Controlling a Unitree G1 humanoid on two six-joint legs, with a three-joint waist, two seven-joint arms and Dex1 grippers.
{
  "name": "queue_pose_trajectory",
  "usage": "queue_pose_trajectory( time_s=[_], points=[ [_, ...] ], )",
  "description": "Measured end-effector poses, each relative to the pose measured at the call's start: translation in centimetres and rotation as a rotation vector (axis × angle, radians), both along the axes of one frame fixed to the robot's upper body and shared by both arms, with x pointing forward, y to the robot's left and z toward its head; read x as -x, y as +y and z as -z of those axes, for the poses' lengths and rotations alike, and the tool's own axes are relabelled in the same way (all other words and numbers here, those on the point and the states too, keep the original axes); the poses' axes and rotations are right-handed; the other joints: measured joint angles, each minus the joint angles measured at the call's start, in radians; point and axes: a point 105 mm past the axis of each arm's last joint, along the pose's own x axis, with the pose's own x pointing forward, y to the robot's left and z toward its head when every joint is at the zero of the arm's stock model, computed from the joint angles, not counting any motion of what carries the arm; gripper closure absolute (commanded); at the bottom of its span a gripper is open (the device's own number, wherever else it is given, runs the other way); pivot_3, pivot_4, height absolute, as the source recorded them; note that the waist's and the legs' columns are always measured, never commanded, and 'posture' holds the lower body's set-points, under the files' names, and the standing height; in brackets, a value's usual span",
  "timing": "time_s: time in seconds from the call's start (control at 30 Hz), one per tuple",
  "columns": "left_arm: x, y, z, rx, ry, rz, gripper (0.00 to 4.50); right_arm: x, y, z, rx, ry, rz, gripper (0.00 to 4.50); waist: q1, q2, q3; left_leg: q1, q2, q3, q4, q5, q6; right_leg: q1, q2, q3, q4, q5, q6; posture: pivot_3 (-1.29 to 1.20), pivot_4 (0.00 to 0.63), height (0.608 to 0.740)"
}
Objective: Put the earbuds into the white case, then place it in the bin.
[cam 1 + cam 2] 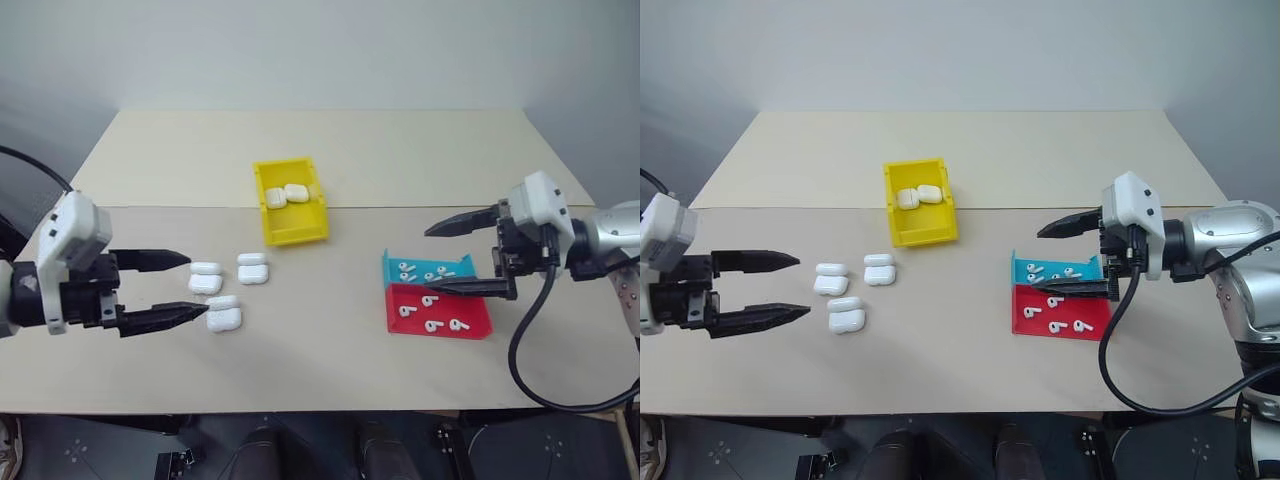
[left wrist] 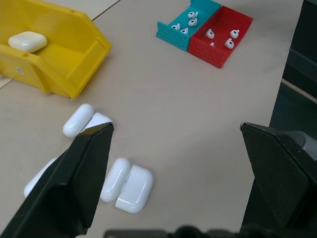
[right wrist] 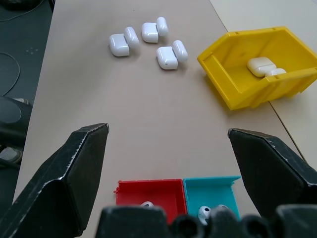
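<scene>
Earbuds [image 1: 431, 312] lie loose in the red tray [image 1: 478, 322] and blue tray [image 1: 394, 266] at right, none yet in a case. Three open white cases [image 1: 223, 314] wait at left, near the left gripper [image 1: 193, 287]; two already sit in the yellow bin [image 1: 290, 228] beyond. Both it and the right gripper [image 1: 442, 258] gape wide, empty. Most work seems to remain.

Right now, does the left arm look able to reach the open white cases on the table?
Probably yes. The left tool is open, its lower fingertip much higher than the nearest open case, and nothing lies between them on the table.
</scene>
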Motion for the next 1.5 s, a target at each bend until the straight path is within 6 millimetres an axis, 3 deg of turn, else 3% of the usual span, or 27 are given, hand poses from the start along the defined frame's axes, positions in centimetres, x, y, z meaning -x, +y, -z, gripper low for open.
queue_pose_trajectory(
  time_s=[0.3, 0.57, 0.87, 1.23, 1.5],
  points=[
    [-1.0, 1.0, -1.0, -0.042, 0.013, -0.099, 0.05, -0.1, 0.0, -0.2, -0.01, 0.009, 0.011, 0.0, 0.0, 0.0, 0.0, -0.001, 0.0, 0.0, 0.0, 0.0, 0.0, 0.0, 0.0, 0.0, 0.0, 0.0, 0.0, 0.0, 0.15, 0.74],
    [-3.3, 1.0, -2.4, -0.214, -0.082, -0.308, 0.05, -0.9, 0.3, -1.6, -0.037, -0.021, 0.024, 0.0, 0.0, 0.0, 0.0, 0.0, 0.0, -0.001, 0.0, 0.0, 0.0, 0.0, 0.0, 0.0, 0.0, 0.0, 0.0, 0.0, 0.15, 0.74],
    [-5.2, 2.3, -1.6, -0.446, 0.121, -0.525, 0.05, -0.9, 0.4, -1.1, -0.056, -0.002, 0.043, 0.0, 0.01, -0.001, 0.0, -0.001, -0.001, -0.002, 0.0, 0.0, 0.0, 0.0, 0.001, -0.001, 0.0, 0.0, 0.0, 0.0, 0.15, 0.74],
    [-9.5, 2.6, 1.6, -0.473, 0.382, -0.682, 0.05, -0.3, 0.6, -0.9, -0.084, 0.023, 0.065, 0.0, 0.024, -0.001, 0.001, -0.003, -0.001, -0.003, 0.002, 0.0, 0.0, -0.001, 0.001, -0.001, 0.0, 0.0, 0.0, 0.0, 0.15, 0.74],
    [-9.9, 2.7, 2.7, -0.491, 0.463, -0.727, 0.05, 0.0, 0.6, -0.6, -0.091, 0.056, 0.068, 0.0, 0.023, -0.001, 0.001, -0.003, -0.001, -0.003, 0.003, 0.0, 0.0, -0.001, 0.001, -0.001, 0.0, 0.0, 0.0, 0.0, 0.15, 0.74]
  ],
)
